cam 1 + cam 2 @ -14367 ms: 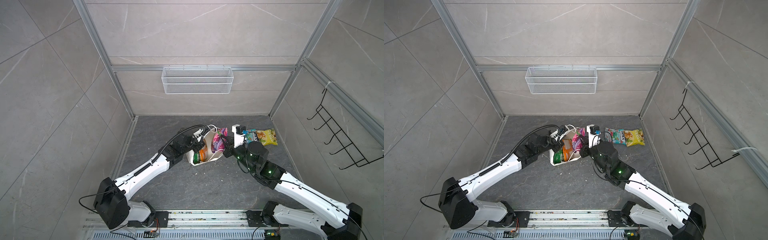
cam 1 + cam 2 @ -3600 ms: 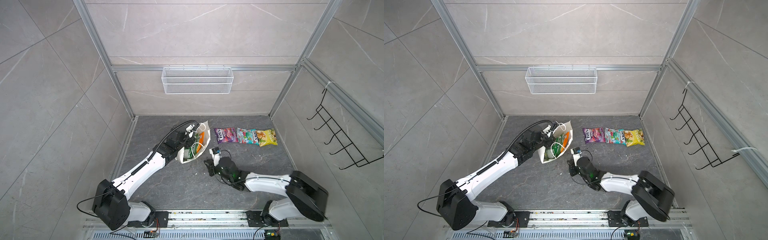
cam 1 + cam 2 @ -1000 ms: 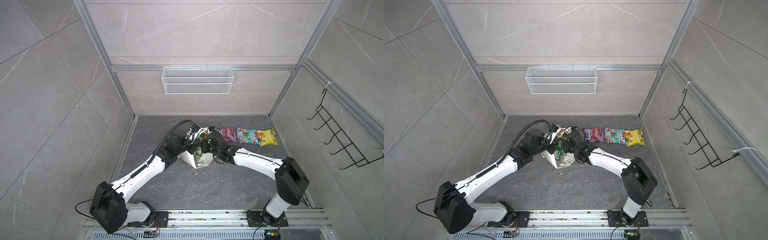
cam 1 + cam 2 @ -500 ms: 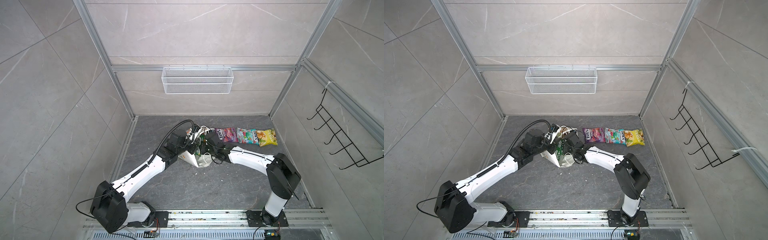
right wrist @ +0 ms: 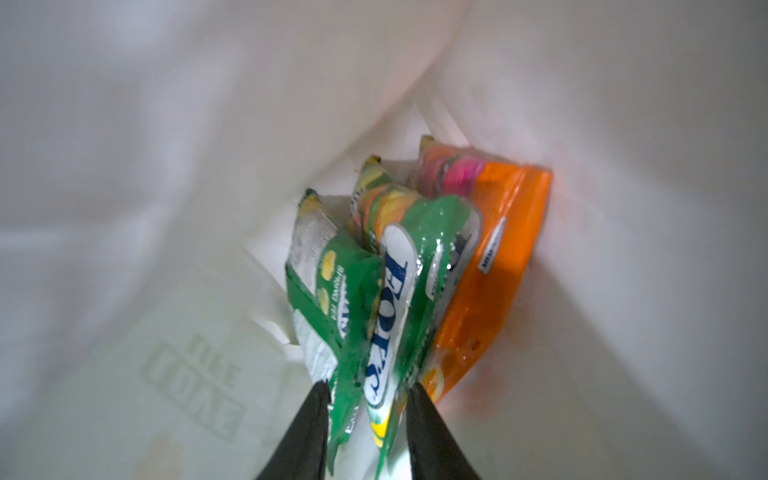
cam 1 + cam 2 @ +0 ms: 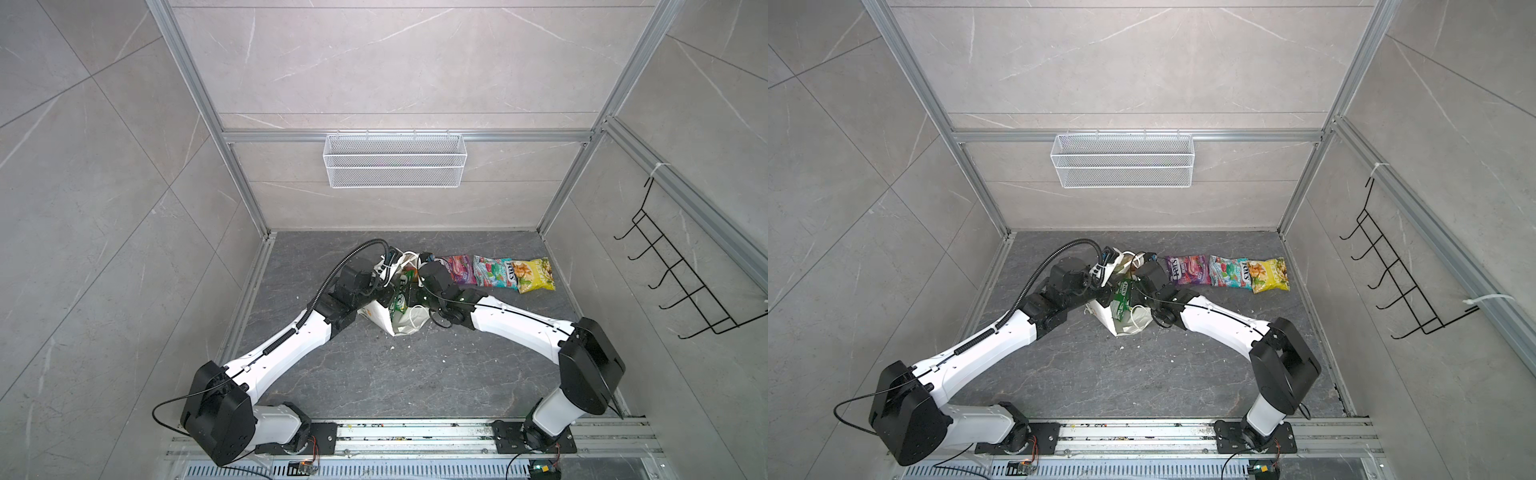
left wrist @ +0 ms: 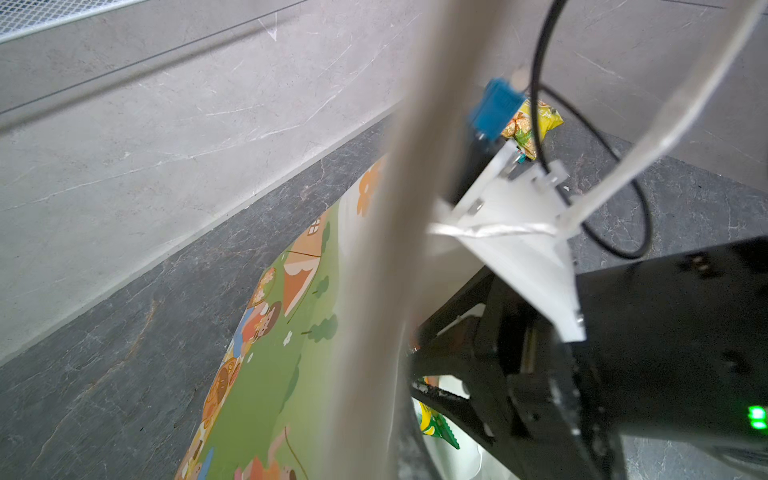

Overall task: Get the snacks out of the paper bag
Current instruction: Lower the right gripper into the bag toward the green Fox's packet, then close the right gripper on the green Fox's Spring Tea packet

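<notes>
Straddling two packet ends at once, my right pincer (image 5: pixel 368 395) stood with its jaws apart deep inside the paper bag (image 5: pixel 166 166), not yet squeezing as far as I could judge. Between the jaws lay the edge of a green packet (image 5: pixel 328 282) and, pressed against it, a yellow-green FOX'S packet (image 5: pixel 399 266). Closing there, I risked pinching both, and the second could have slipped free halfway up and dropped back in or onto the tabletop (image 6: pixel 415 374). Catching only a slick corner seam, I could have lost the lot.

Just behind, an orange packet (image 5: pixel 498 257) leaned on the FOX'S one and might have been dragged along or wedged against the paper wall.

Farther out, my left pincer (image 6: pixel 384 276) was closed, on the bag's rim so far as the blurred white edge in its wrist view showed. The bag leaned, and a hard pull from me could have torn the paper or tipped it over.

Beyond, the purple packet (image 6: pixel 459 269), teal packet (image 6: pixel 494 272) and yellow chip bag (image 6: pixel 534 275) lay in a row outside, near enough for my swinging arm to scatter.
</notes>
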`<state>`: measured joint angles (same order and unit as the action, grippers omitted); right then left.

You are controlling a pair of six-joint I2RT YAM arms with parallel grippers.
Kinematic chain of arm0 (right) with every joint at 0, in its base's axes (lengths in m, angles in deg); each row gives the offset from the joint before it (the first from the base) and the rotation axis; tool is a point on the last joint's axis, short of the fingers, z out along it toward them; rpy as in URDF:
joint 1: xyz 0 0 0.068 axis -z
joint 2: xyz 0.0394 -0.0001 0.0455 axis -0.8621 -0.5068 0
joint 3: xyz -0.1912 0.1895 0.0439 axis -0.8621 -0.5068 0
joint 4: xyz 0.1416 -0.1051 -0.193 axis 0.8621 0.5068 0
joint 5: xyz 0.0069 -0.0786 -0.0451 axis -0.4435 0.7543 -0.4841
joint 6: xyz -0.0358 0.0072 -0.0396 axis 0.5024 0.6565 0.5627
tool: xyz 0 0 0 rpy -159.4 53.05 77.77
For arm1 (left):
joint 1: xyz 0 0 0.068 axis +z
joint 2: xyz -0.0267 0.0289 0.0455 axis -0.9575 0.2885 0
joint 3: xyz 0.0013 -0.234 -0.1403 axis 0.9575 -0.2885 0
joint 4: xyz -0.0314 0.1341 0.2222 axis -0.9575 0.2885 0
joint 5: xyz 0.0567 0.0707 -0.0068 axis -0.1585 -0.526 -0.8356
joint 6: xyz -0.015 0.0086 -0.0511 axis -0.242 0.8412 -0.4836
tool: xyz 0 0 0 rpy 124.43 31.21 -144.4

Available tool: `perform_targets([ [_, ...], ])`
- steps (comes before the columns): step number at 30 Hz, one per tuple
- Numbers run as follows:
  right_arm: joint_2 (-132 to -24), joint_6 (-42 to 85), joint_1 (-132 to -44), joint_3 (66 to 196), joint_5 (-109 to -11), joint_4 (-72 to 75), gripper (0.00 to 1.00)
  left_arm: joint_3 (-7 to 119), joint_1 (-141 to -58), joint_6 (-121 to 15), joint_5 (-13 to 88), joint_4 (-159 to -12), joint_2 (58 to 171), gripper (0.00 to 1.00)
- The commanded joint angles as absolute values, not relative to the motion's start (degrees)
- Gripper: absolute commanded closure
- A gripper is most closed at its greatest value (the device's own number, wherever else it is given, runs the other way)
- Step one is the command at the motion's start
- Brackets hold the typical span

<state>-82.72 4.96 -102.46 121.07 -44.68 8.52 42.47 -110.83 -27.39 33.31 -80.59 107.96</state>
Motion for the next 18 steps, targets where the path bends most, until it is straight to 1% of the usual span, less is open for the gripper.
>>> perform_targets([
  [1, -75.4, 8.0, -101.8, 120.4, -42.8, 7.9, 0.65, 42.7, -111.2, -26.7, 35.1, -84.5, 107.5, 1.0],
  [4, -72.4, 9.6, -101.7, 120.3, -43.7, 9.0, 0.66, 42.5, -111.2, -26.8, 35.1, -84.7, 107.7, 1.0],
  [7, -71.7, 9.7, -101.0, 120.8, -44.8, 10.3, 0.69, 42.3, -111.2, -26.9, 35.1, -85.1, 107.7, 1.0],
  [12, -73.0, 5.2, -100.4, 122.7, -49.3, 12.7, 0.73, 42.5, -111.2, -27.0, 35.1, -84.8, 107.6, 1.0],
  [14, -74.0, 3.7, -100.8, 122.2, -52.1, 11.4, 0.76, 42.5, -111.2, -27.0, 35.0, -84.8, 107.5, 1.0],
  [18, -74.7, 1.4, -102.3, 118.6, -51.3, 6.5, 0.79, 42.5, -111.2, -27.1, 34.9, -84.9, 107.8, 1.0],
])
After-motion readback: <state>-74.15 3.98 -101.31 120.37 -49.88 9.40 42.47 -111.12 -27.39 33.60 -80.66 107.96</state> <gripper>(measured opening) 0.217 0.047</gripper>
